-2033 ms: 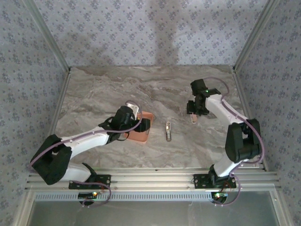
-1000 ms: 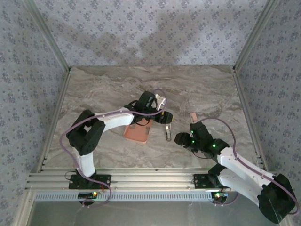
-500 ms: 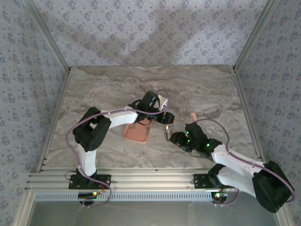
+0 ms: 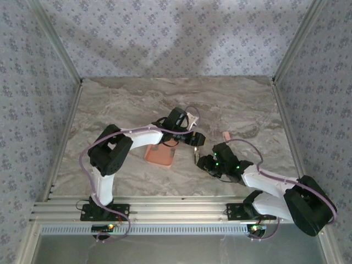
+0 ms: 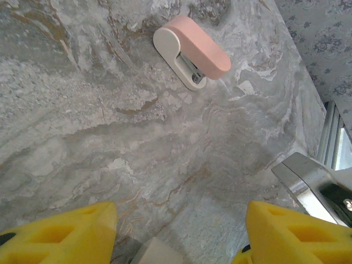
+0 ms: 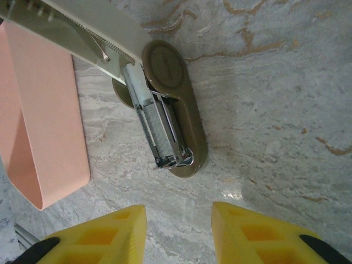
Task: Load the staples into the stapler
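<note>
Two staplers: a pink stapler (image 4: 225,135) and a brown stapler (image 4: 196,154) are seen on the marble table (image 4: 121,104), near each other but apart; the pink one is placed to the right and farther back.
Pink stapler: in the left wrist view (image 5: 191,50) its pink top and white base are seen folded together, with bare marble all round and nothing touching it.
Brown stapler: in the right wrist view (image 6: 187,126) it is seen opened, its pale lid swung up from the rounded far end and its metal channel laid bare.
Staples: a finely ribbed grey strip of staples (image 6: 158,129) is seen lying in that open channel.
Tray: a salmon tray (image 4: 160,155) is placed just left of the brown stapler, a narrow band of marble being left between them; whether anything lies in it cannot be told.
Left gripper: it (image 4: 196,140) is held over the far end of the brown stapler; its yellow fingers are spread wide (image 5: 179,213), with marble and the end of a pale grey piece seen between them.
Right gripper: it (image 4: 204,162) is placed at the near right of the brown stapler; its fingers are parted by a narrower gap (image 6: 179,212), and nothing is held.
</note>
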